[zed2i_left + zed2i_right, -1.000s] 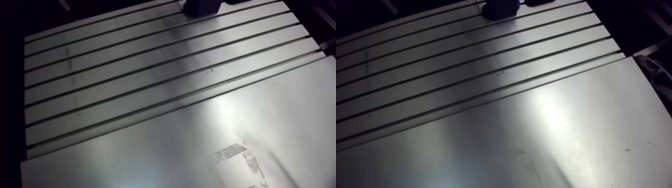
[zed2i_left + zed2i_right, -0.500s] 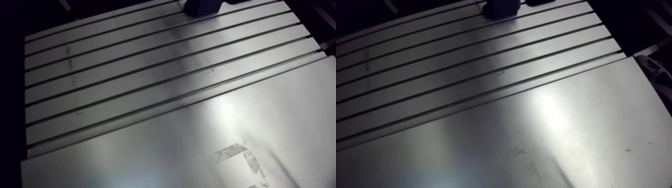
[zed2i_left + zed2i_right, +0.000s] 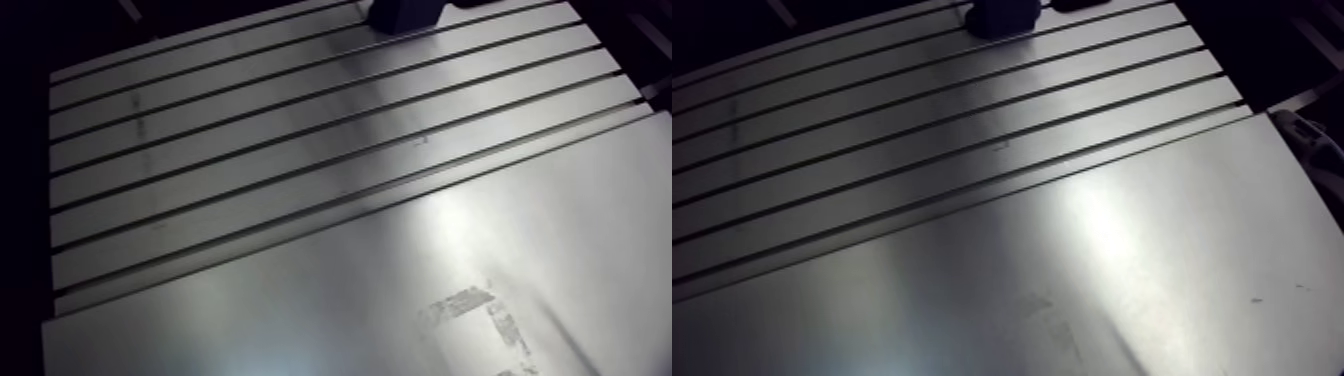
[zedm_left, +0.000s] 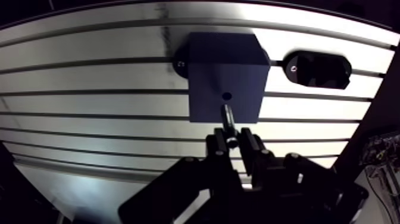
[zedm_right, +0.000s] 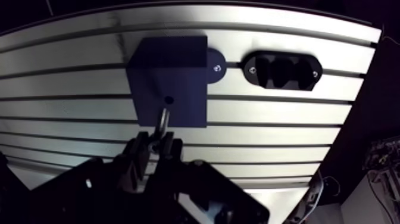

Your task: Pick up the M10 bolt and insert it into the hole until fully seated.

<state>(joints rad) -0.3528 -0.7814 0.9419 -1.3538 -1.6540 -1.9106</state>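
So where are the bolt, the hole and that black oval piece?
bolt (image 4: pixel 228 119), wrist view, middle of its shank.
hole (image 4: pixel 227 95), wrist view, its dark opening.
black oval piece (image 4: pixel 315 70), wrist view, its middle.

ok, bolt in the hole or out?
Out. The bolt is clamped in the gripper, and its tip stops short of the hole in the dark block.

Table (image 4: pixel 89 77) is shiny silver aluminium striped with thin dark slots, the block (image 4: pixel 226 71) is matte dark navy with a tiny black hole (image 4: pixel 227 95), the oval fixture (image 4: pixel 315 70) and the gripper (image 4: pixel 233 140) are plain black, and the bolt (image 4: pixel 228 118) is dull steel grey.
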